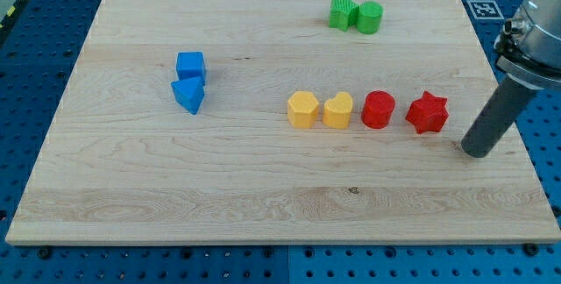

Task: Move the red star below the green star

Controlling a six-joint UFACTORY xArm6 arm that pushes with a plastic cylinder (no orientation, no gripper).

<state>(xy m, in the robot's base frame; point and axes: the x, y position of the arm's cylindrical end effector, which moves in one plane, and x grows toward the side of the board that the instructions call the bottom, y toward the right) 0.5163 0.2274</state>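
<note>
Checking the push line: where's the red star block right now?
The red star block sits right of the board's centre, at the right end of the row, just right of the round red block. My tip is to its lower right, not touching.

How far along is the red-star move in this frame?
Nothing looks done: the red star sits in the row right of the red round block, far from the green star at the view's top. My tip stands just right of it, apart. The whole push remains.
</note>
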